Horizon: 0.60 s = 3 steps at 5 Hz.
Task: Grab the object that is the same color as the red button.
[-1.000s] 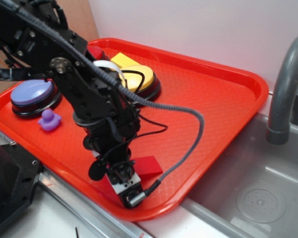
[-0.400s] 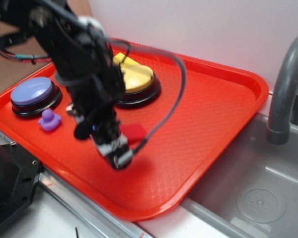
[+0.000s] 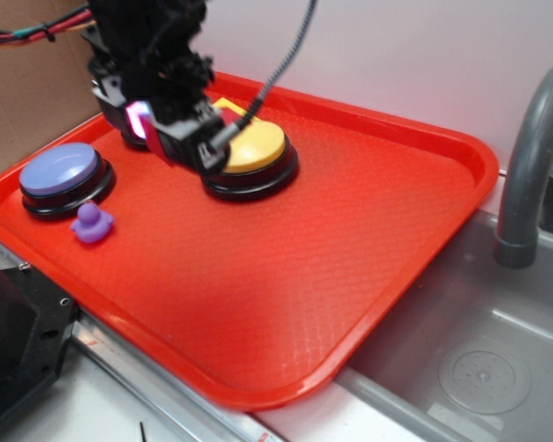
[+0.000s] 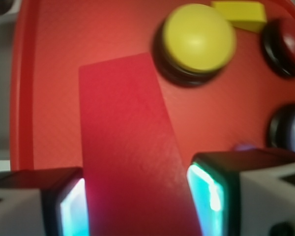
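exterior view: your biggest thing is the tray [image 3: 415,212], filling most of the frame, with the sink [image 3: 479,368] at lower right and the faucet [image 3: 535,166] at the right edge. at upper left the arm hangs over the tray's back corner, above the yellow button [image 3: 253,147]. the blue button [image 3: 60,173] sits at the left, the purple duck [image 3: 92,223] just beside it. the red button [image 4: 285,44] shows best in the wrist view, upper right, next to the yellow wedge [image 4: 238,12] at the top edge.

as for progress, you can judge the grab as done: the red block [image 4: 132,162] is off the tray and up in the gripper [image 4: 137,206]. in the exterior view only a pinkish sliver of it shows between the fingers, at upper left. nothing in the task asks for a placement, so all that is left is to hold steady.

the jaws are clenched on the block, one pad [image 4: 71,206] on each long side, both touching it. they stand about as far apart as the block is wide, so well short of fully open. the block sticks out forward past the fingertips, slightly slanted in the wrist frame.
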### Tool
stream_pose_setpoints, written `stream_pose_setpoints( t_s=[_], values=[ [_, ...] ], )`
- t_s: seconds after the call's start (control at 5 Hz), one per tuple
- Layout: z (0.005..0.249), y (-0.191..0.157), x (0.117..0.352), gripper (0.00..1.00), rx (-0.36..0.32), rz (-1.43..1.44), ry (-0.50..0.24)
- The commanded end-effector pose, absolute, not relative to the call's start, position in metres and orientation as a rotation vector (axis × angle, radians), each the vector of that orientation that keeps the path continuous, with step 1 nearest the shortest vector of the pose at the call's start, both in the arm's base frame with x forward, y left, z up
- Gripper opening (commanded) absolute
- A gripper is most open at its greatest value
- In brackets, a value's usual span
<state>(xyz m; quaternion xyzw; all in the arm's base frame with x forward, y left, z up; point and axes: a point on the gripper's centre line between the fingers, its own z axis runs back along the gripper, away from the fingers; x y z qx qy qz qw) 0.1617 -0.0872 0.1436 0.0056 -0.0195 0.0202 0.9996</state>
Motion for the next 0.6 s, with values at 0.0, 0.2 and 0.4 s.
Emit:
stream_pose_setpoints(
  t_s=[0.0, 0.2, 0.4],
  values=[
    [0.1879, -0.0494, 0.1222, 0.00, 0.016, 0.235, -0.121],
    [0.1883, -0.0457, 0.1157, 0.00, 0.012, 0.238, -0.133],
    [0.1828, -0.0468, 0.1188, 0.00, 0.030, 0.226, -0.109]
  ],
)
